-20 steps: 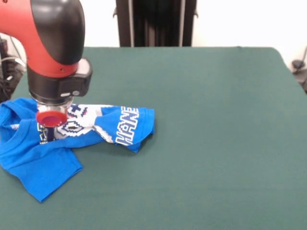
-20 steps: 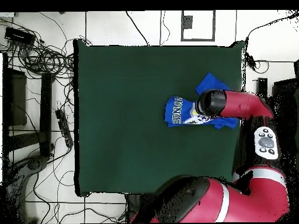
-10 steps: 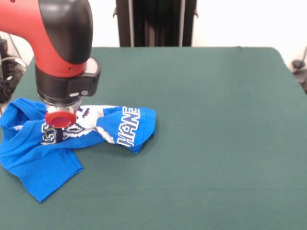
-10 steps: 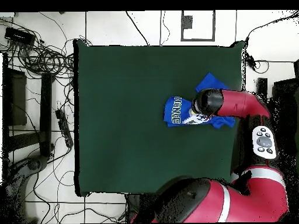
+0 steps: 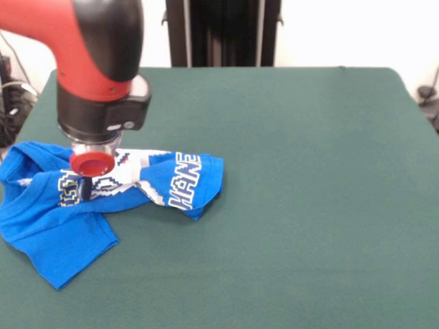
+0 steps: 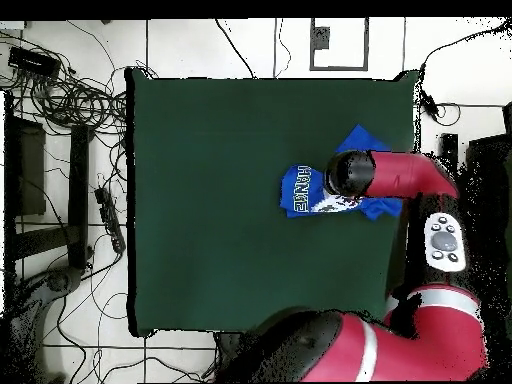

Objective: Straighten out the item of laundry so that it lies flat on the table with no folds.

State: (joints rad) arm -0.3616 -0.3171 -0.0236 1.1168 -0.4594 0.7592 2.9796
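Observation:
The bright blue T-shirt [image 5: 185,179] lies crumpled near the left side of the dark green table [image 5: 309,171], with its white-grey print and part of the lettering facing up. One part is folded over to the right, and a sleeve spreads toward the front left. My gripper [image 5: 85,190] points straight down under the red and black wrist and is pressed into the shirt's printed middle, shut on the cloth. In the overhead view the shirt [image 6: 303,190] sits near the right edge of the table [image 6: 220,200], and the arm [image 6: 400,178] covers the gripper.
The black pedestal [image 5: 223,33] stands behind the table's far edge. Cables [image 6: 70,100] lie on the floor beyond the table's left side in the overhead view. The shirt is close to the table's edge on the arm's side.
The arm has moved a little to the right in the front view. The shirt's middle and folded part have shifted slightly with it.

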